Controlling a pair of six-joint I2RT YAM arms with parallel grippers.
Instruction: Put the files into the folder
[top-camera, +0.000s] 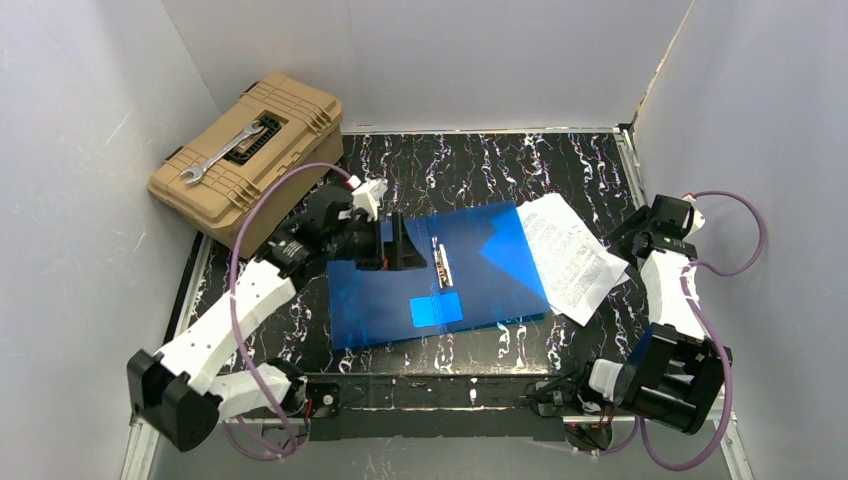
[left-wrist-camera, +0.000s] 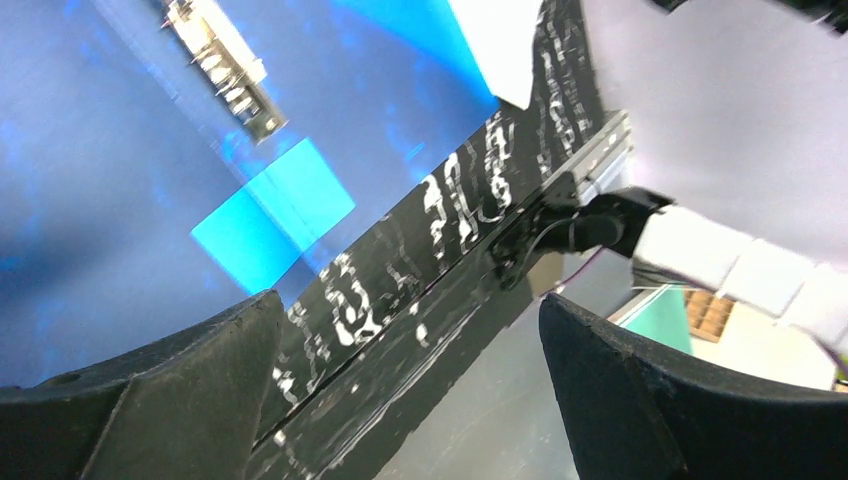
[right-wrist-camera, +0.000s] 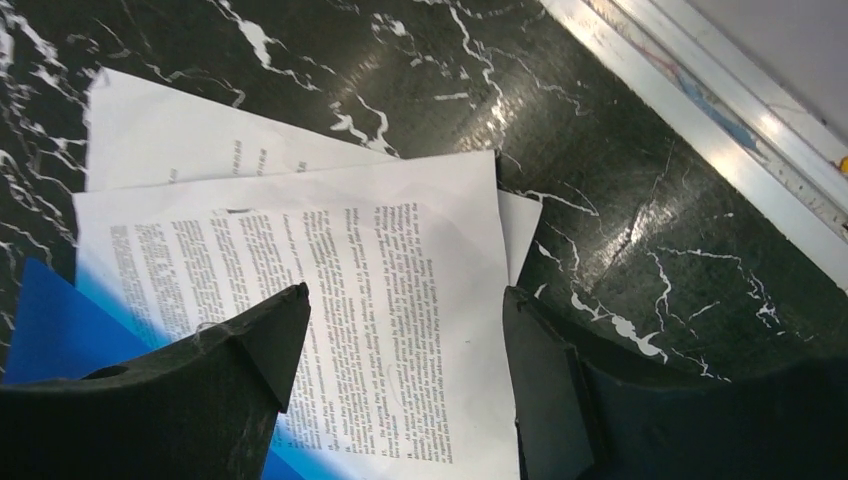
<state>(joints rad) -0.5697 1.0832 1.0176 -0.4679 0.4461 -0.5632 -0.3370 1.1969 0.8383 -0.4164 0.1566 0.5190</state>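
Observation:
The blue folder (top-camera: 440, 275) lies flat on the dark marbled table, with a metal clip (top-camera: 441, 262) near its middle and a lighter blue square (top-camera: 436, 310) toward the front. The files (top-camera: 575, 255), white printed sheets, lie fanned at the folder's right edge, their left part under its translucent cover. My left gripper (top-camera: 400, 245) hovers open over the folder's left part; in its wrist view the left gripper (left-wrist-camera: 410, 298) frames the folder (left-wrist-camera: 120, 150) and the table's front edge. My right gripper (right-wrist-camera: 405, 291) stands open just above the files (right-wrist-camera: 300, 230), nothing between its fingers; the folder (right-wrist-camera: 50, 330) shows at lower left.
A tan toolbox (top-camera: 250, 155) with a wrench (top-camera: 222, 155) on its lid sits at the back left corner. White walls enclose the table on three sides. A metal rail (right-wrist-camera: 700, 130) runs along the table's right edge, close to the right arm.

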